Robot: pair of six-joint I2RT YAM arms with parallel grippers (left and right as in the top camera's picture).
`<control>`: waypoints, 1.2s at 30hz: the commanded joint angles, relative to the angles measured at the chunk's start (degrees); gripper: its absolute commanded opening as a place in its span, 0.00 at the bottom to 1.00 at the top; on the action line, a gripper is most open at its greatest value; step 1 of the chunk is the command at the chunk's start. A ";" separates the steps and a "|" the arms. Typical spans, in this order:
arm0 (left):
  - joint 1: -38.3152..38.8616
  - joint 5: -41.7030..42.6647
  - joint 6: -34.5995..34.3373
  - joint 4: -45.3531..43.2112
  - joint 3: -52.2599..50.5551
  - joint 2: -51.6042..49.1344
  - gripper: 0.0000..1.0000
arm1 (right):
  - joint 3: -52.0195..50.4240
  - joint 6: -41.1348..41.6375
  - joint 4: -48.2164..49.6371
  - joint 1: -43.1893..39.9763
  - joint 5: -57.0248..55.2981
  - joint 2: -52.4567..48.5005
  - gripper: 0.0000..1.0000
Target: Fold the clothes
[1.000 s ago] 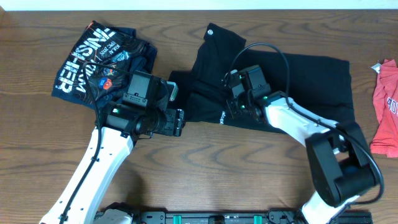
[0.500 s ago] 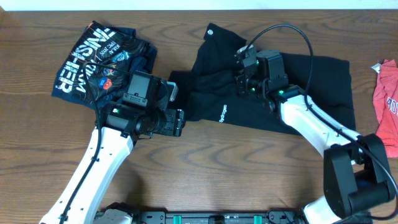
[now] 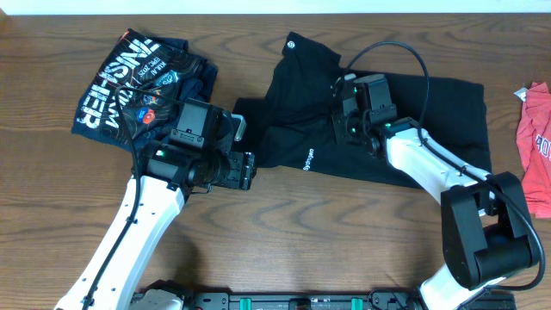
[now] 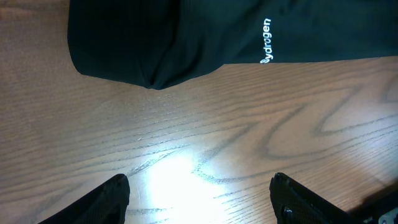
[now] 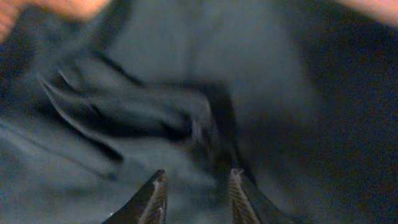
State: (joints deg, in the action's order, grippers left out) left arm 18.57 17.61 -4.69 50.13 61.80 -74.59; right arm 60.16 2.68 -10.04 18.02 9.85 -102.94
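The wooden counter (image 3: 284,232) fills the overhead view. The largest thing on it is the black T-shirt (image 3: 430,112), spread over the centre and right of the frame. It is loosely laid and not yet folded square, with one flap reaching toward the upper middle. The navy printed garment (image 3: 129,77) lies bunched at the upper left, apart from the black shirt. Only a strip of the red garment (image 3: 535,146) shows at the right edge.

The left gripper (image 4: 199,180) hangs over bare wood just below the black shirt's lower left edge. Its fingers are spread wide with nothing between them. The right gripper (image 5: 196,177) is down over the middle of the black shirt, with its fingers close together above a raised ridge of cloth. That view is blurred, so I cannot tell whether it has the fabric pinched.

The shirt looks light, thin and limp. It will likely sag and drag along the wood rather than hold any shape, and a single layer may slip out of a shallow pinch. A hem edge or corner looks the better hold, such as the rounded fold (image 4: 152,78) nearest the left gripper.

The smallest details are the white lettering (image 4: 266,40) along the hem and the round white logo (image 3: 292,40) at the upper tip.
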 commanded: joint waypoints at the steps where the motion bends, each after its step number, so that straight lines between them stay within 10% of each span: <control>1: -0.28 -0.70 -0.33 0.17 1.01 -0.11 0.74 | 0.48 0.48 -1.27 -0.15 3.85 -1.25 0.37; 10: -0.28 -0.70 -0.33 0.00 1.01 -0.11 0.74 | 0.48 1.77 5.73 1.55 6.82 -7.23 0.52; 15: -0.28 -0.70 -0.33 0.57 1.01 -0.11 0.74 | 0.48 2.32 8.79 0.85 6.54 -9.53 0.01; 31: -0.28 -0.72 -0.31 0.35 1.01 -0.11 0.74 | 0.50 16.79 16.35 -3.91 10.80 -6.69 0.01; 33: -0.28 -0.72 -0.31 0.35 1.01 -0.11 0.74 | 0.50 12.22 16.65 -3.69 15.54 -6.69 0.15; 36: -0.28 -0.72 -0.33 0.37 1.01 -0.11 0.74 | 0.48 8.70 16.09 -3.48 15.54 -6.78 0.64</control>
State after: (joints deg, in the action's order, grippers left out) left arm 18.52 17.61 -4.69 50.48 61.80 -74.59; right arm 60.16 15.14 6.22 14.26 22.90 -111.24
